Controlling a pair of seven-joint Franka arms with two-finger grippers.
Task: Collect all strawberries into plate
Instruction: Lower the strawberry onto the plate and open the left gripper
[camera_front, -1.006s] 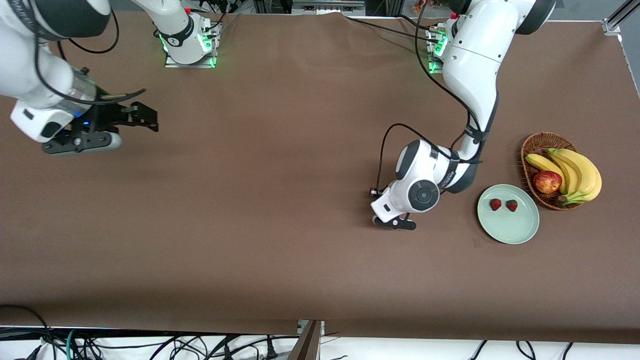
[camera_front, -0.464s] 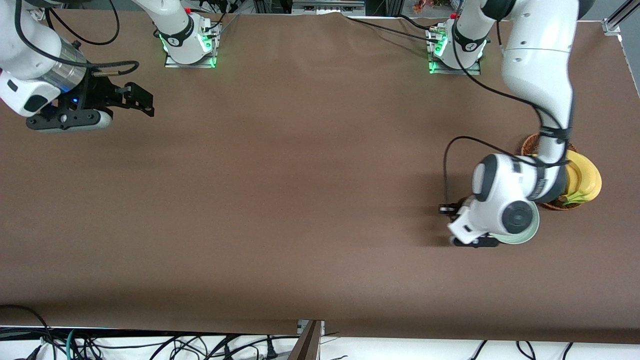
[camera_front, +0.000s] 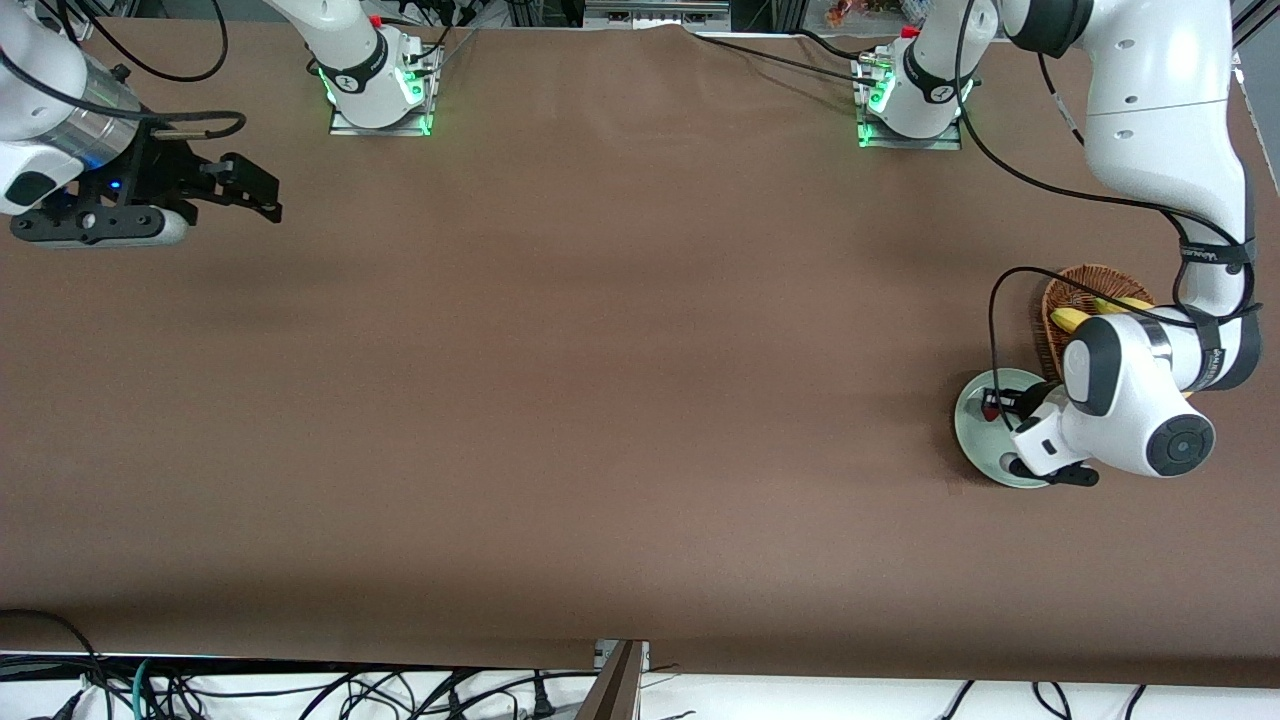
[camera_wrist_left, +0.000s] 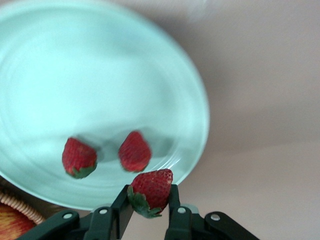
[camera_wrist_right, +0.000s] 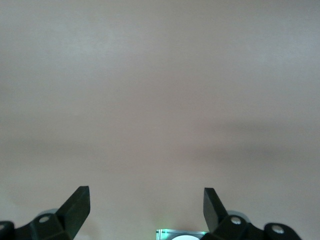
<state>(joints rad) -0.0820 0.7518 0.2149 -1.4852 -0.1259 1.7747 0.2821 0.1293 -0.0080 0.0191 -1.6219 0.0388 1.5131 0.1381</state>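
Two strawberries (camera_wrist_left: 79, 158) (camera_wrist_left: 135, 151) lie side by side in the mint-green plate (camera_wrist_left: 90, 65), apart from each other, both just ahead of the left gripper (camera_wrist_left: 150, 200). Third strawberry (camera_wrist_left: 151, 191) is pinched betw. the left gripper's fingers (camera_wrist_left: 122, 207), green cap down by the finger bases, held over the plate's edge.

Basket (camera_front: 1060, 300) sits just beside the plate, farther from the front camera, w/ bananas (camera_front: 1075, 318) in it; left arm's wrist covers most of the basket and approx. half the plate in front view. A bit of wicker rim and red-yellow fruit peeks at the edge of the left wrist view.

Right gripper (camera_front: 255, 190) waits up over bare brown table (camera_front: 600, 350) at the right arm's end, well apart from plate and basket; fingers (camera_wrist_right: 77, 207) spread wide, nothing betw. them.
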